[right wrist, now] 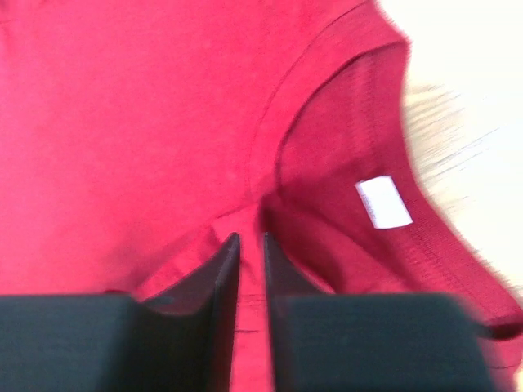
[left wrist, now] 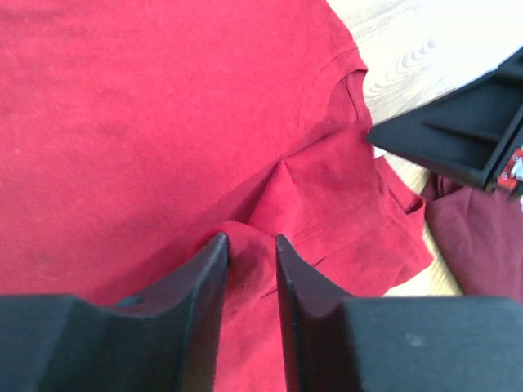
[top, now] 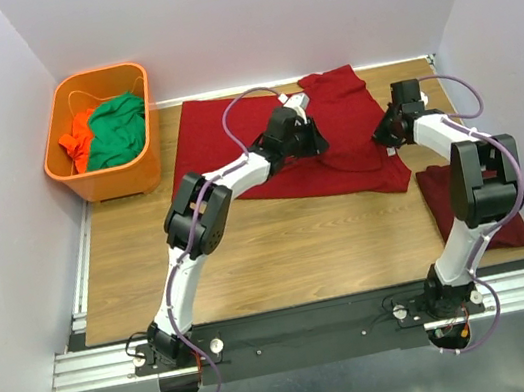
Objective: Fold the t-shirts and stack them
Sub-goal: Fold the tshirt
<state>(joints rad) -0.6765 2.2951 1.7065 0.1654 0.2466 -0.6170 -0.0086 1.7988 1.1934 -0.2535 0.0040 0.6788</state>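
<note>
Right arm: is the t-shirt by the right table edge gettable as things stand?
Probably not yet. The right gripper is shut on the spread t-shirt near its collar, and the edge t-shirt lies partly under that arm's own elbow, close to its base.

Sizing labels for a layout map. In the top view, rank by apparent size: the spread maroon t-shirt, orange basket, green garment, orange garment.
Largest to smallest:
spread maroon t-shirt
orange basket
green garment
orange garment
Both garments are bunched, so true size is unsure.
</note>
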